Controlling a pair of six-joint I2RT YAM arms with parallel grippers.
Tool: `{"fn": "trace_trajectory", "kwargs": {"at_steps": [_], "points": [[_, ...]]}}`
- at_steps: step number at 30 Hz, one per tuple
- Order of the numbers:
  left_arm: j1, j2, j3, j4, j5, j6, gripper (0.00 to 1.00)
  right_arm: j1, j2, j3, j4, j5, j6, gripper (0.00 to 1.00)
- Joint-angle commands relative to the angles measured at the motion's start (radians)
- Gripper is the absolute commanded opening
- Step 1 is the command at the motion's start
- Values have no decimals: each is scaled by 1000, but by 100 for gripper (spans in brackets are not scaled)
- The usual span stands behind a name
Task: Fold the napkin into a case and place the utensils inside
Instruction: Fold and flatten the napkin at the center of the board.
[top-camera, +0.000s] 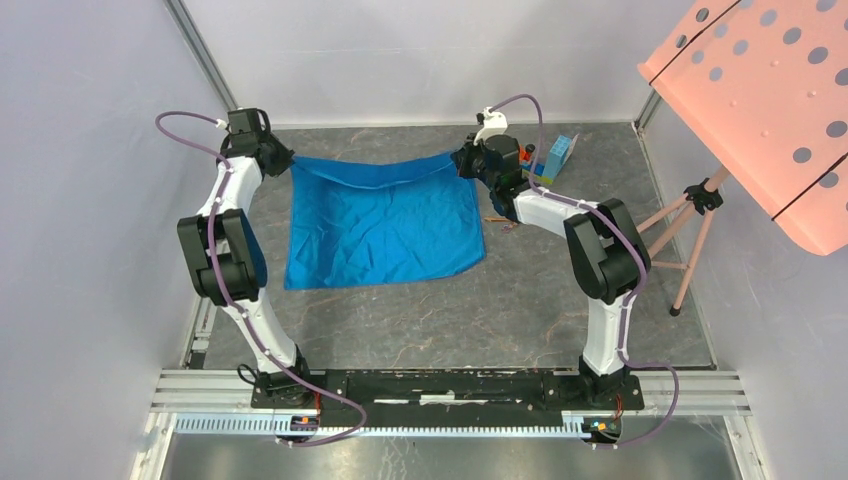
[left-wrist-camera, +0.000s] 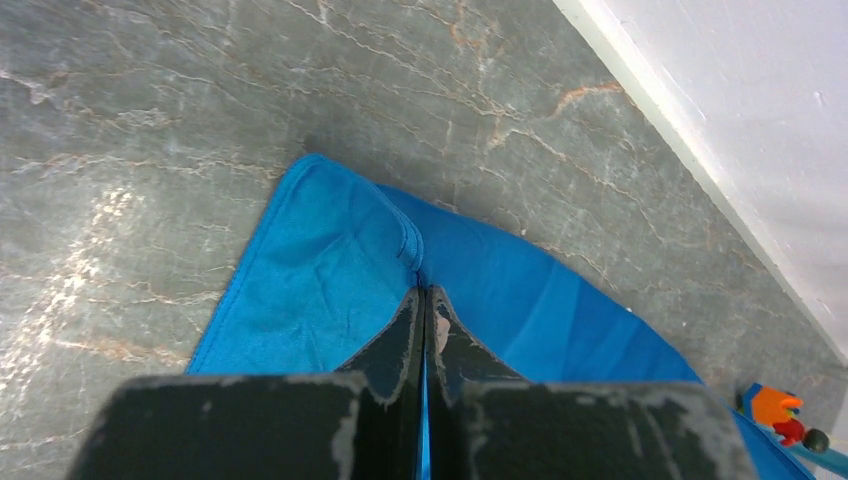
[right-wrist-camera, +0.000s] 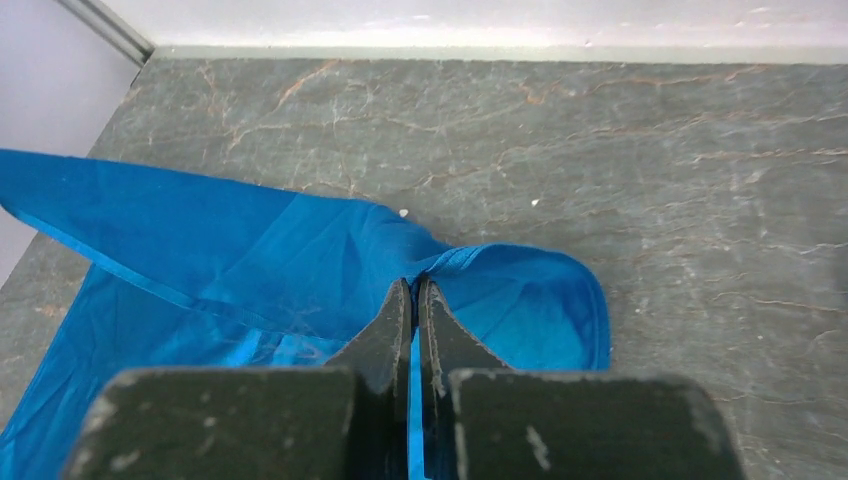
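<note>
The bright blue napkin (top-camera: 380, 225) lies spread on the grey table, with its far edge lifted and sagging between my two grippers. My left gripper (top-camera: 288, 160) is shut on the far left corner. In the left wrist view the cloth (left-wrist-camera: 320, 280) runs pinched between the closed fingers of the left gripper (left-wrist-camera: 422, 292). My right gripper (top-camera: 463, 160) is shut on the far right corner, and the right wrist view shows the napkin (right-wrist-camera: 250, 250) bunched at the right gripper's (right-wrist-camera: 413, 284) tips. Thin copper utensils (top-camera: 497, 220) peek out by the right forearm, mostly hidden.
A light-blue and orange toy block piece (top-camera: 556, 156) stands at the far right behind the right arm, and shows again as the toy piece (left-wrist-camera: 785, 412). A pink perforated panel (top-camera: 770, 100) on a tripod (top-camera: 690, 230) stands at the right. White walls close the back and sides.
</note>
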Motion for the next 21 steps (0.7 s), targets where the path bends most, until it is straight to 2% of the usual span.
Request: {"fn": "trace_trajectory", "kwargs": {"at_steps": [1,4,7,11,15,21], "points": [[16,-8,63,35,67,61,2,-3,4,67,64,-83,-25,0],[32,-55,55,2,79,56,2,-8,-27,110,0,-123,-35,0],[38,-167,39,-48,114,39,2,-7,-138,107,-79,-131,-42,0],[39,-453,-45,-87,119,-4,2,0,-381,2,-134,-145,-40,0],[41,-754,-110,-114,54,-47,2,13,-647,-117,-146,-166,-49,0],[40,-1087,-63,-182,-51,-59,2,38,-969,-201,-128,-191,-67,0]]}}
